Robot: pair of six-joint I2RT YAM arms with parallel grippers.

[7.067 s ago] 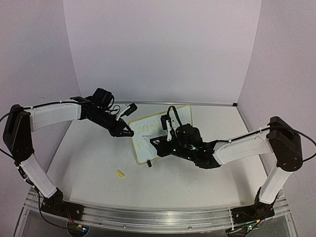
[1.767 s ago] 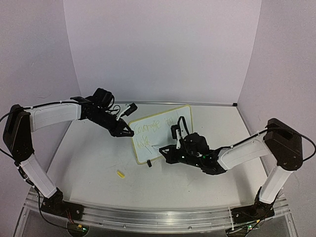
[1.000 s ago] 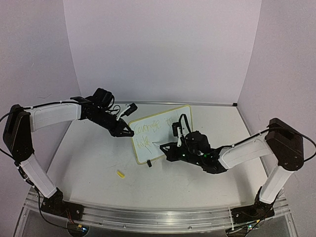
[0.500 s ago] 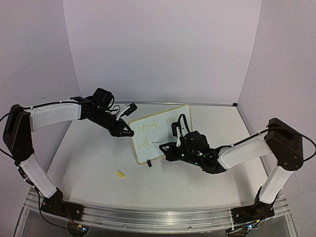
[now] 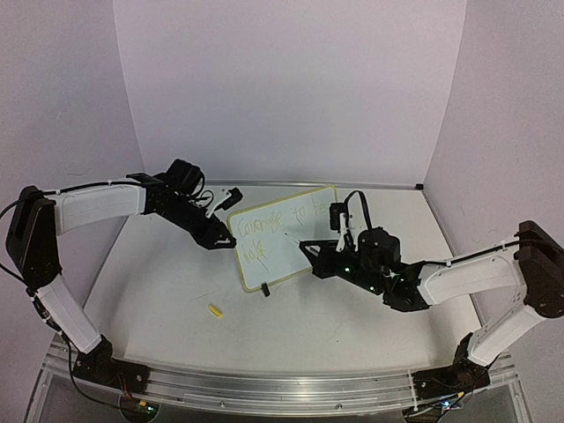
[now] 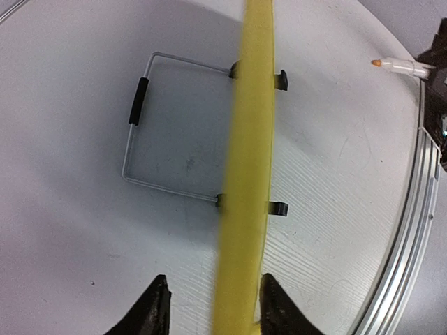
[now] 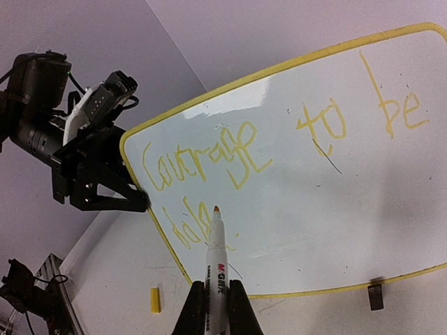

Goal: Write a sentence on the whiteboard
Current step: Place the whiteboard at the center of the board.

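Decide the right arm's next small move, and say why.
Probably ease the marker tip back from the board, as the writing is done: the right gripper holds it off the face, while the left gripper is open around the frame.

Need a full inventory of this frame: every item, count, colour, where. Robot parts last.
whiteboard: 1, white face with yellow frame, propped up mid-table
sentence: 2 lines, yellow, on the whiteboard face; the top line reads "Courage to be"
clip feet: 2, black, on the whiteboard's bottom edge
wire stand: 1, grey with a black sleeve, on the table behind the whiteboard
marker: 1, white with orange tip, pointing at the second line
small yellow piece: 1, on the table in front of the whiteboard, towards the left arm
table: 1, white
left gripper: 1, black, open at the whiteboard's frame edge
right gripper: 1, black, shut on the marker
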